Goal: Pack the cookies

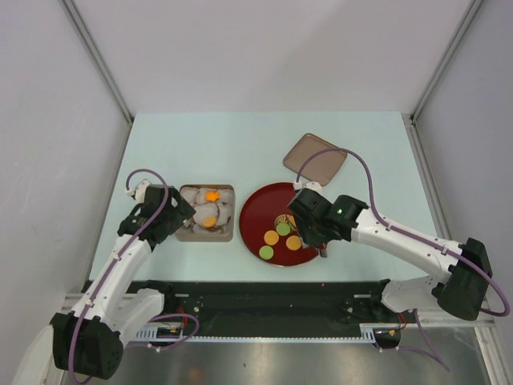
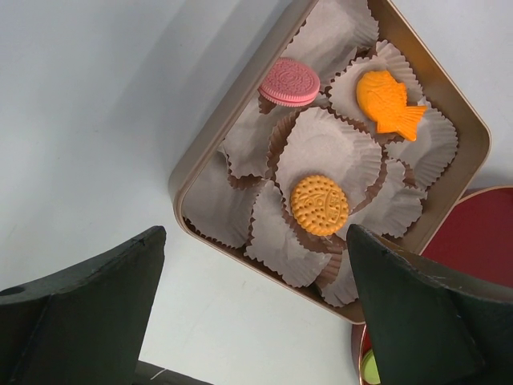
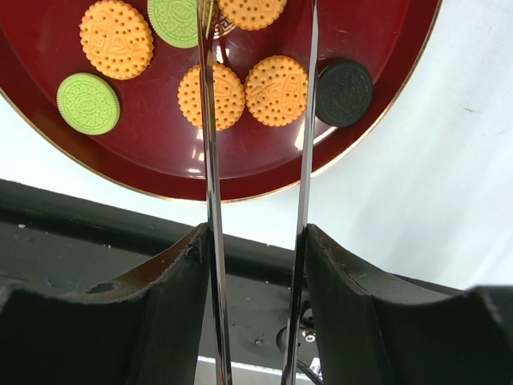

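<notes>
Picking stage, stock of cookies [image 3: 116, 38]: 7 show on the red plate [image 3: 256, 160] in the right wrist view (4 orange, 2 green, 1 black cookie [image 3: 345, 92]). 3 lie in the paper cups [image 2: 329, 144] of the box [image 2: 228, 108]: pink cookie [image 2: 290, 82], round orange cookie [image 2: 319, 204], fish-shaped cookie [image 2: 389, 102].

Right hand [image 3: 256, 237]: clamped on thin metal tongs [image 3: 210, 176], blades apart over the plate, tips out of view.

Left hand [image 2: 255, 237]: spread wide, empty, near the box on the surface [image 1: 200, 144].

Handling note: the orange pair [image 3: 276, 90] sits side by side at the blades. Straddle only 1 cookie, lower level, squeeze gently, lift straight so neighbours stay put, then carry it to a vacant cup, of which several remain.
</notes>
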Tool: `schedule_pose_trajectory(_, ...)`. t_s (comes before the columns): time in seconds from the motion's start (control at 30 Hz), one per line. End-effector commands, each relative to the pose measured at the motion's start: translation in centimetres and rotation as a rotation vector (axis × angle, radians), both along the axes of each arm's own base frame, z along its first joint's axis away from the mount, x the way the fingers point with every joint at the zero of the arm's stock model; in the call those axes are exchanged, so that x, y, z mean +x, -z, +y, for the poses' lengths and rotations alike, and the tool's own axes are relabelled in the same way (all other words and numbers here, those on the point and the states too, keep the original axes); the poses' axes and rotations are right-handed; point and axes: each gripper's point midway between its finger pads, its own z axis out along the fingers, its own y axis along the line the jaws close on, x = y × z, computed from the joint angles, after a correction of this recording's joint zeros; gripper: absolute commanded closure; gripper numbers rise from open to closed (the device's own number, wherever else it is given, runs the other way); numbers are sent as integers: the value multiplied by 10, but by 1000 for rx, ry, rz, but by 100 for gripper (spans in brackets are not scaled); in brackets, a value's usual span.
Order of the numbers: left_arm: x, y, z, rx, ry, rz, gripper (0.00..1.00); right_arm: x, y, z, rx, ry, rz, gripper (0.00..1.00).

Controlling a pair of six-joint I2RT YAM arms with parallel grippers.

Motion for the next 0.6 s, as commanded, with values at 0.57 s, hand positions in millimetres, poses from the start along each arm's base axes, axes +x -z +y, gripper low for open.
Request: schedule_pose_trajectory(0.57,5,-4,-3,-17,5,-26,0,14,-32,16,149,9,-113,74)
